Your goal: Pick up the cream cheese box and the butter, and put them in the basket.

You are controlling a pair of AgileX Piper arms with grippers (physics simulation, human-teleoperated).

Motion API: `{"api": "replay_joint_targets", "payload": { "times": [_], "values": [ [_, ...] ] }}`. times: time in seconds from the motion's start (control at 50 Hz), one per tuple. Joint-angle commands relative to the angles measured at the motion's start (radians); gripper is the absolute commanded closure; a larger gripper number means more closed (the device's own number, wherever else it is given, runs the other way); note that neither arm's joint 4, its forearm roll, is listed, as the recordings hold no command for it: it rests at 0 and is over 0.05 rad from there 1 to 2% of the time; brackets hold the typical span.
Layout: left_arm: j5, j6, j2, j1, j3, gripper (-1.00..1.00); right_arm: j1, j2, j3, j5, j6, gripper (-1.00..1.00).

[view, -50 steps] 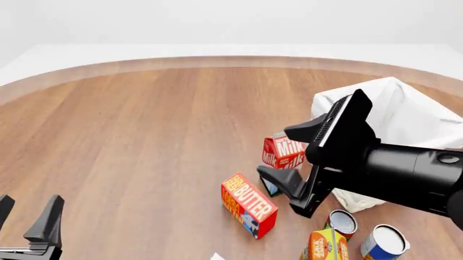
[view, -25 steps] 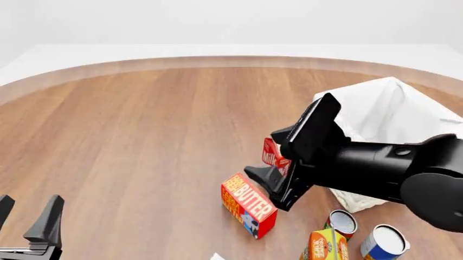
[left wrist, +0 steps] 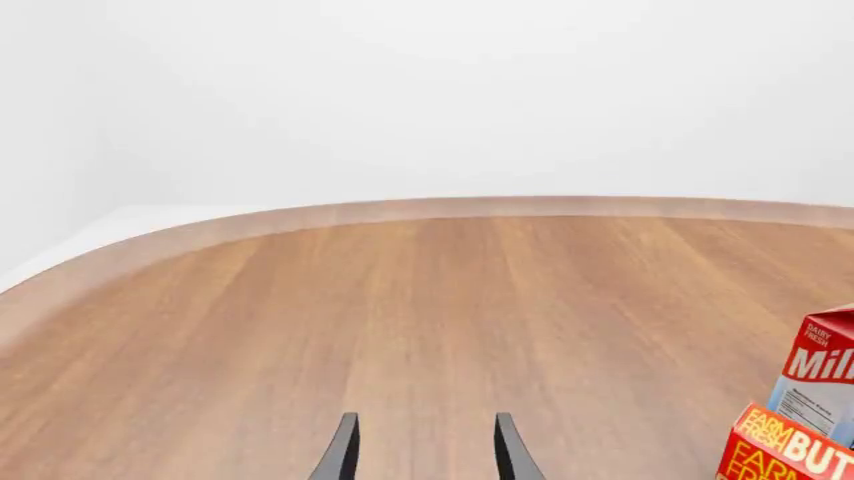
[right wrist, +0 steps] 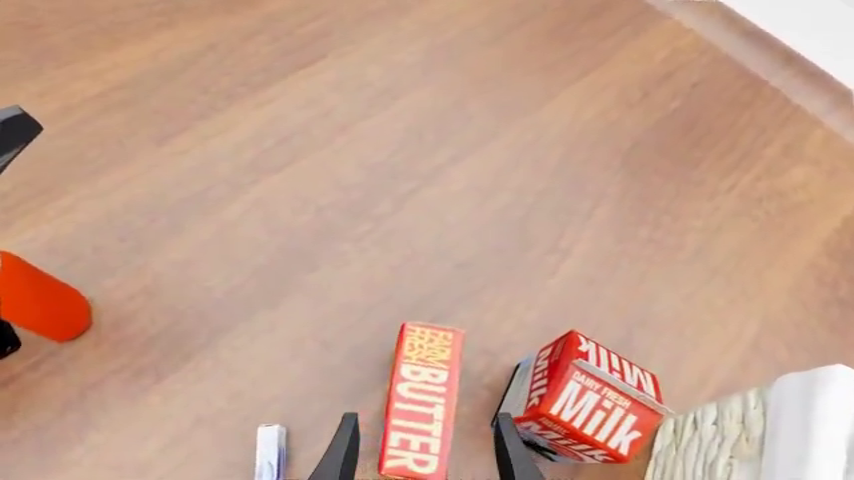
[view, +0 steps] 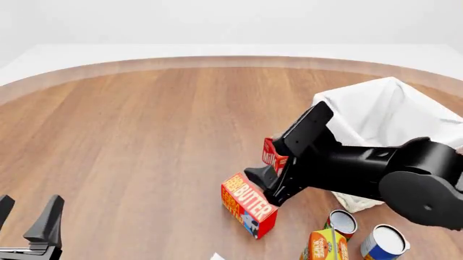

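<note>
**My right pincer over the butter**

My right pincer [view: 278,162] is spread apart, a finger on each side of the butter [view: 248,205], not squeezing it. The butter lies on the bench [view: 145,135] near the milk carton [right wrist: 583,396] and the basket [view: 383,116]. My left pincer [view: 27,216] is apart too.

right claw [view: 285,151] spread, left claw [view: 27,215] spread
</note>
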Motion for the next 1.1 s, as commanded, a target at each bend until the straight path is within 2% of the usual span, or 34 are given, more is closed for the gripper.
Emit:
{"api": "replay_joint_targets", "payload": {
  "times": [0.02, 0.34, 0.48, 1.1],
  "values": [
    [0.0, 0.0, 0.0, 0.0, 0.0, -1.0, -0.011, 0.024, 0.018, -0.021, 0.028, -1.0],
    [0.0, 0.0, 0.0, 0.0, 0.0, -1.0, -0.029, 0.103, 0.05, -0.122, 0.018, -1.0],
    [0.0, 0.0, 0.0, 0.0, 0.0, -1.0, 0.001, 0.232, 0.106, -0.229, 0.061, -1.0],
    [0.0, 0.0, 0.0, 0.0, 0.0, -1.0, -0.008, 0.248, 0.143, -0.263, 0.064, -1.0]
  ]
}}
